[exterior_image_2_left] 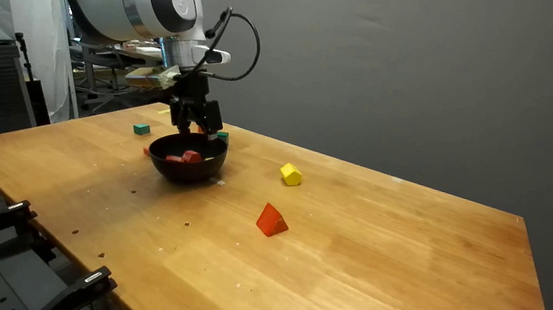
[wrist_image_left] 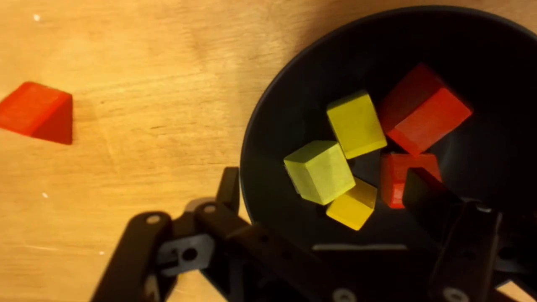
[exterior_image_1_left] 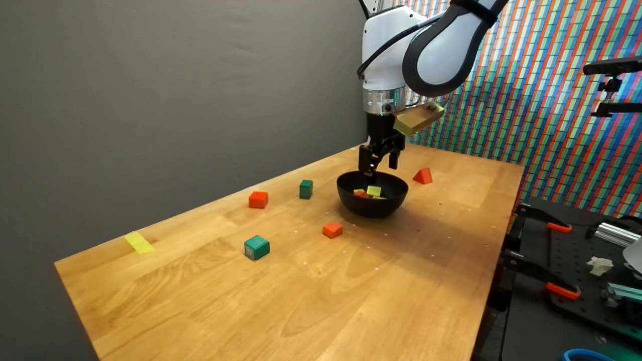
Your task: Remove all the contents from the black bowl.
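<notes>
Five blocks counted in the bowl [exterior_image_1_left: 371,210]: three yellow blocks [wrist_image_left: 357,124] and two red blocks [wrist_image_left: 423,111], bunched close together in the wrist view. The palest yellow sits tilted and, from above, partly covers another yellow.

We find the gripper [wrist_image_left: 324,178] over the bowl, pointing down, its fingers [wrist_image_left: 230,184] spread wide with nothing gripped between them. In the wrist view one finger shows beside the bowl's rim; the other overlaps a red block inside. Whether that finger touches the block we could not make out.

Outside the bowl, on the table [exterior_image_1_left: 311,301], we log six pieces. Left of the bowl in an exterior view: a red block [exterior_image_1_left: 332,230] near it on the camera's side, a green block [exterior_image_1_left: 306,189] also near, another red block [exterior_image_1_left: 258,199] farther off, and another green block [exterior_image_1_left: 257,247] well apart, on the camera's side. Right of the bowl in that view, and farther from the camera, we have a red wedge [exterior_image_1_left: 423,176]. In an exterior view we also see a yellow block [exterior_image_2_left: 291,174] right of the bowl, apart from it. Yellow tape [exterior_image_1_left: 139,242] lies farthest left of the bowl.
</notes>
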{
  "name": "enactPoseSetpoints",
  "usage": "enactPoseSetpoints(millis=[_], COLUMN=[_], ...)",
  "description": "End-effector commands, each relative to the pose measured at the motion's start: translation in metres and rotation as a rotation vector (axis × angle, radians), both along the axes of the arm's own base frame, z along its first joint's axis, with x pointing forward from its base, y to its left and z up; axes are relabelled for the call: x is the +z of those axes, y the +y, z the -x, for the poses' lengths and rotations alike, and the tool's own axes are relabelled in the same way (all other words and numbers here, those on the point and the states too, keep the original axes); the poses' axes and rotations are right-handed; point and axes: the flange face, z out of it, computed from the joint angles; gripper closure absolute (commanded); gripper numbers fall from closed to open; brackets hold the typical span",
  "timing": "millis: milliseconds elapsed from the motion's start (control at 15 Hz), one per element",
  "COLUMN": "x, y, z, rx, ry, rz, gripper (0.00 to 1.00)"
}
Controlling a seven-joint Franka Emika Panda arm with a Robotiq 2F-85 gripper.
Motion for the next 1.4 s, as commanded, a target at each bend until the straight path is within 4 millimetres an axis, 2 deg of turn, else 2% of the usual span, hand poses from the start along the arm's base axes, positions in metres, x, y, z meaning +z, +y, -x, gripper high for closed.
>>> enactPoseSetpoints(millis=[0, 333, 533, 933, 1333], x=[-0.012, -0.013, -0.01, -0.004, 0.008], y=[-0.009, -0.009, 0.004, 0.03, 0.045], z=[-0.024, -0.053, -0.056, -0.029, 0.008], rx=[0.193, 0.434, 0.54, 0.521, 0.382], ry=[0.007, -0.051, -0.069, -0.035, -0.069], rz=[-0.046, -0.125, -0.201, -0.215, -0.16], gripper=[0.0, 0.0, 0.0, 0.0, 0.0])
